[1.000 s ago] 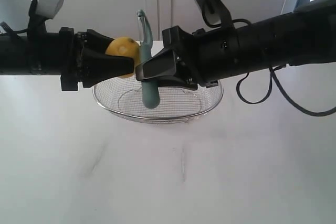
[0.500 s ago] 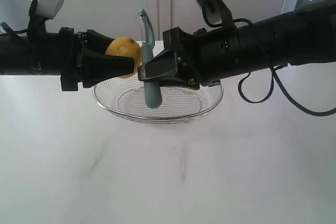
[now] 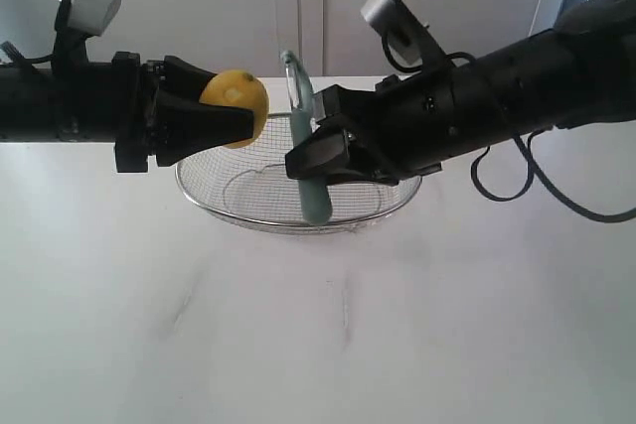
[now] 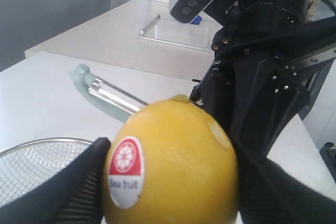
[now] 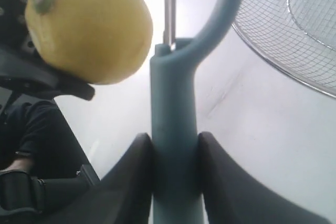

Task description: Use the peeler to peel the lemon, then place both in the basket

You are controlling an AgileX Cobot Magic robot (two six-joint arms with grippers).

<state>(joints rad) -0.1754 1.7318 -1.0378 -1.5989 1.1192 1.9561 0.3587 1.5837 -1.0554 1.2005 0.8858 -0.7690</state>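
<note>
We are looking at a white desk (image 3: 318,345) with two black arms hanging over it. The left pincer (image 3: 235,111) is pointing in from 9 o'clock. Its jaws are standing wide apart and are squeezing the lemon (image 3: 238,91) between them, one on each side. The lemon is sitting up in the air, at about 11 o'clock from the middle of the outside view. In the left wrist view it is showing a round red and white sticker (image 4: 126,169). The yellow skin that we are seeing is looking whole.

The right pincer (image 3: 313,158) is pointing in from 3 o'clock. Its jaws are standing only a little apart and are gripping the pale blue handle of the peeler (image 3: 319,204). The peeler is leaning a bit. Its silver head is pointing to about 11 o'clock and the end of its handle to about 5 o'clock. It is hanging at 3 o'clock from the lemon, just beside it. In the outside view a thin gap is showing between the two.

The basket (image 3: 248,196) is resting on the desk, at 6 o'clock from the lemon and the peeler. The end of the handle is hanging in front of the wire mesh. We are not able to tell if it is touching the mesh.
</note>
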